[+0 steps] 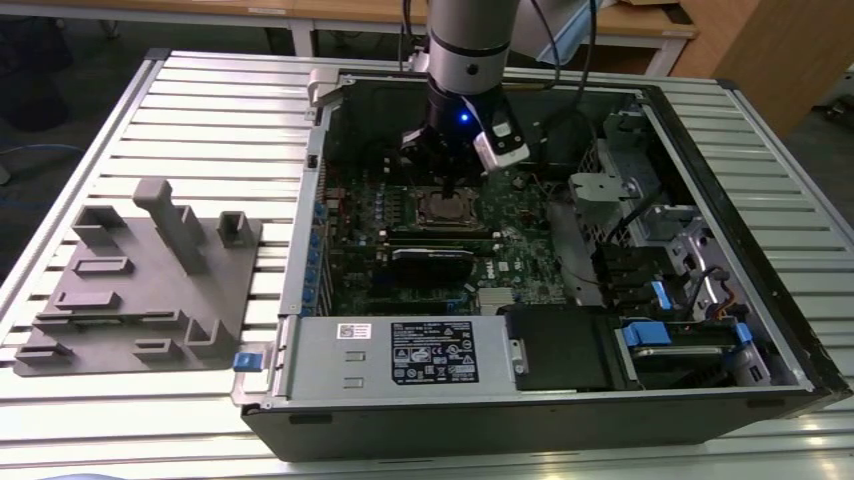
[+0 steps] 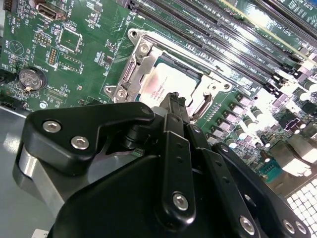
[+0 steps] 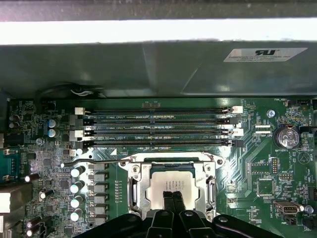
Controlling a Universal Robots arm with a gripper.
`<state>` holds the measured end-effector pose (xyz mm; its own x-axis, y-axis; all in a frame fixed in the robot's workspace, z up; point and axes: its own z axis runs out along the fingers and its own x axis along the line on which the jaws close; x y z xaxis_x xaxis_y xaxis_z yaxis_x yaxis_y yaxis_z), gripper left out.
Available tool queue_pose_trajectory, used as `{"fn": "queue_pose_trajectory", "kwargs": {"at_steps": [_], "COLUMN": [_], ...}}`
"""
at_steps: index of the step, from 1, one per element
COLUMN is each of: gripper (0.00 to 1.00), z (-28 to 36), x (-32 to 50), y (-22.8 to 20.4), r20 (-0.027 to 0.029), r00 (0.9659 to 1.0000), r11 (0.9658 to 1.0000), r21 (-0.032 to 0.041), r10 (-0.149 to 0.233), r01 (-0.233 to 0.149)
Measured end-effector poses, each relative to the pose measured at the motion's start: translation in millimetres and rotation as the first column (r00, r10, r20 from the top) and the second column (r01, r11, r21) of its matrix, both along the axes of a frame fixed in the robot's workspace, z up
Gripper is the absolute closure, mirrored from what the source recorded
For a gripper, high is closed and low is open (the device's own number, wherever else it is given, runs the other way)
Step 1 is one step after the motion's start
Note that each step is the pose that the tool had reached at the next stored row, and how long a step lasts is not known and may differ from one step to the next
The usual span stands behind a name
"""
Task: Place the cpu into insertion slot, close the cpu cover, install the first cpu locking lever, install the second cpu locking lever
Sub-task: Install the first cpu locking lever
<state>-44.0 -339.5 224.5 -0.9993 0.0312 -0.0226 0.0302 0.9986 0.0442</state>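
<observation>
Just one cpu (image 3: 171,181), one cpu cover (image 3: 135,191).

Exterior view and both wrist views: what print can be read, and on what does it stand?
"BATTERY" and "DELL" can be read on the circuit board.
Black label on the power supply: print too small.
White sticker beside it: too small.
Pale sticker on the case wall: small print not legible.
cpu top: faint marks, unreadable.

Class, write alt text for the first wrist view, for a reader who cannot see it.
The gripper, shut, hangs over the silver cpu, which sits framed by the metal cpu cover. Around it lies a green circuit board with four long memory slots.
</observation>
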Motion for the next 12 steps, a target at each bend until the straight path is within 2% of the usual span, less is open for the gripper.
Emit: {"fn": "queue_pose_trajectory", "kwargs": {"at_steps": [12], "gripper": [0.89], "z": [0.7], "x": [0.0], "y": [0.0], "r20": [0.0001], "r00": [1.0], "r11": [1.0], "r21": [0.0001], "r10": [0.0], "r01": [0.0]}}
